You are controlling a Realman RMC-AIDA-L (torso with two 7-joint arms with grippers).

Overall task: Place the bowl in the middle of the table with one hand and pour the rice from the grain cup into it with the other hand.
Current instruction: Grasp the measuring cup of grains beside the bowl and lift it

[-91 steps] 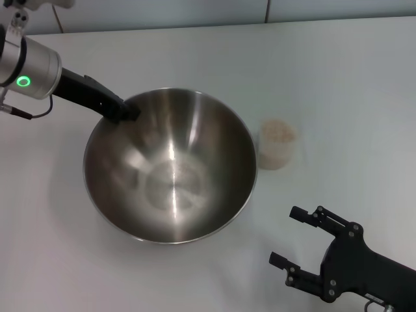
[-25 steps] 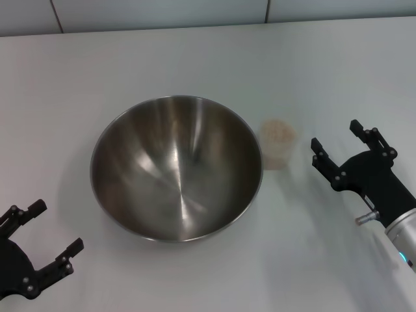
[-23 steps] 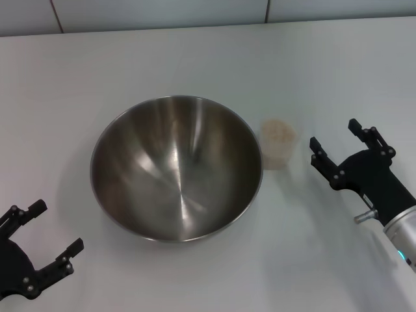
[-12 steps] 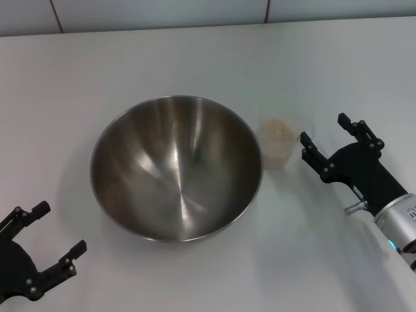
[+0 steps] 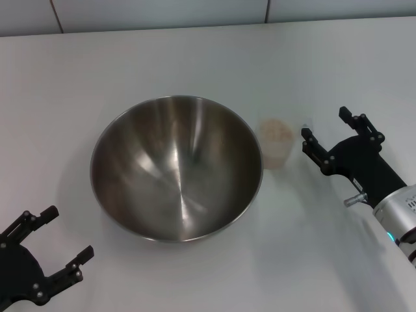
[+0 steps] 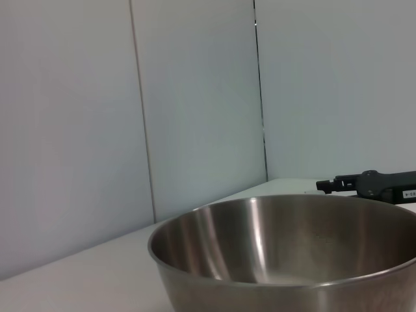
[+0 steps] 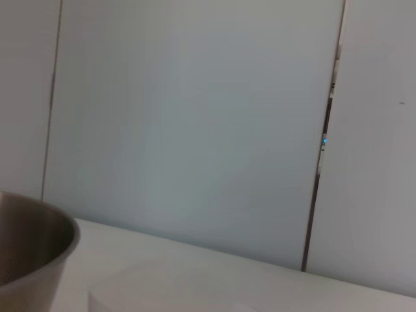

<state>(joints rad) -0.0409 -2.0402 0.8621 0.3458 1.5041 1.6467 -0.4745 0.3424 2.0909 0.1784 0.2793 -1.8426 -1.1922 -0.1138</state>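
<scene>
I have the bowl sitting upright near the middle of the counter, empty inside as far as I can see. The grain cup stands just beside the bowl's rim on the robot's right, upright, with the rice filling it near the top. My right tool is close to the cup on the side away from the bowl, prongs spread apart and holding nothing, not yet around the cup. The left tool is parked well away from the bowl on the near left, also spread and empty.

My worry is the cup: it is light, clear plastic and full, so if one prong nudges it before both straddle it, I judge it could tip against the bowl and spill grains. Squeezing too high or too hard could also buckle it.

The counter is plain matte white, and I see nothing else on it. Behind it runs a pale panelled wall with thin vertical seams.
</scene>
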